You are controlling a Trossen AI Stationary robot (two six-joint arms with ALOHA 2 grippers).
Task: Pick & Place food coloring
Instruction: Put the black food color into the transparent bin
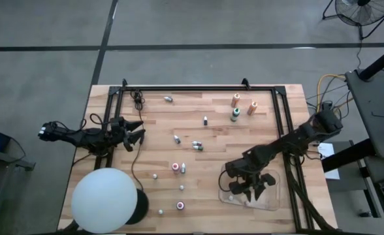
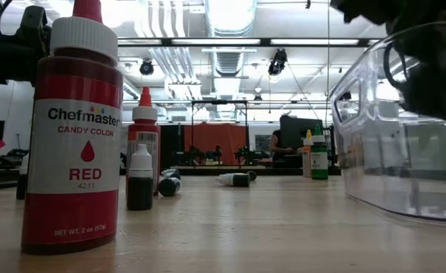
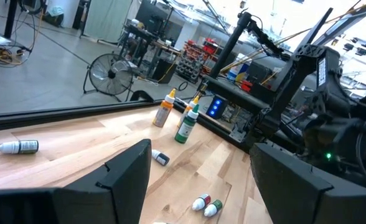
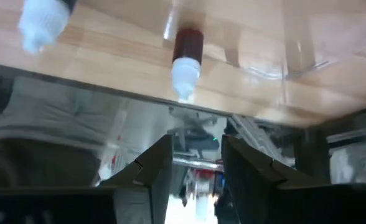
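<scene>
Placing step: right gripper (image 1: 249, 188) over clear tray (image 1: 270, 203), fingers narrowly parted, holding nothing visible; bottles (image 1: 196, 145) scattered across tabletop (image 1: 211, 163); left gripper (image 1: 134, 132) waiting, fingers wide; next, likely reaching for another bottle.

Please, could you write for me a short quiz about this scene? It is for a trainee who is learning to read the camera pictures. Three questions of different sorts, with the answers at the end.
1. True or false: the right gripper hangs above the clear tray.
2. How many bottles stand upright together near the far right corner of the table? A) two B) three C) five
3. Fill in: in the low view, the label of the nearest bottle names its colour as ____.

Key: 1 true. 2 B. 3 red.
</scene>
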